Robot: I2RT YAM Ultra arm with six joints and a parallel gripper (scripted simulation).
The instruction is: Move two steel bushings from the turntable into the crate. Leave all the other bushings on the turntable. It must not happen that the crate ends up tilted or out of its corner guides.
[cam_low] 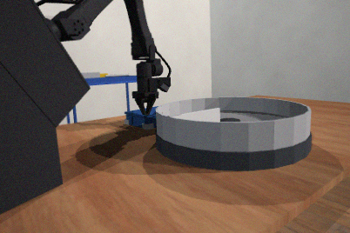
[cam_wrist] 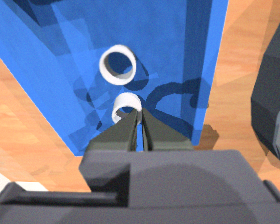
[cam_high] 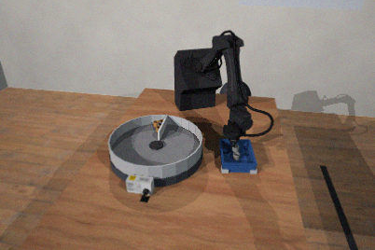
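My gripper [cam_high: 235, 143] [cam_low: 146, 113] [cam_wrist: 139, 112] points down over the blue crate [cam_high: 239, 168] [cam_low: 134, 118] [cam_wrist: 207, 55]. Its fingers are almost together, pinching the wall of one pale steel bushing [cam_wrist: 120, 102] at the fingertips. A second steel bushing [cam_wrist: 103, 67] stands in the crate beside it, with its round opening showing in the wrist view. In the top view the two bushings overlap and are small. The round grey turntable [cam_high: 122, 159] [cam_low: 265, 135] stands beside the crate. Small brass-coloured pieces [cam_high: 157, 124] lie near its white divider; other bushings on it cannot be made out.
The turntable's raised wall and the upright white divider [cam_high: 161, 129] [cam_low: 200, 116] are close to the crate. A small white box [cam_high: 140, 185] stands at the turntable's front. The dark arm base [cam_high: 196, 77] [cam_low: 26, 144] is behind. The turntable's edge shows at right in the wrist view.
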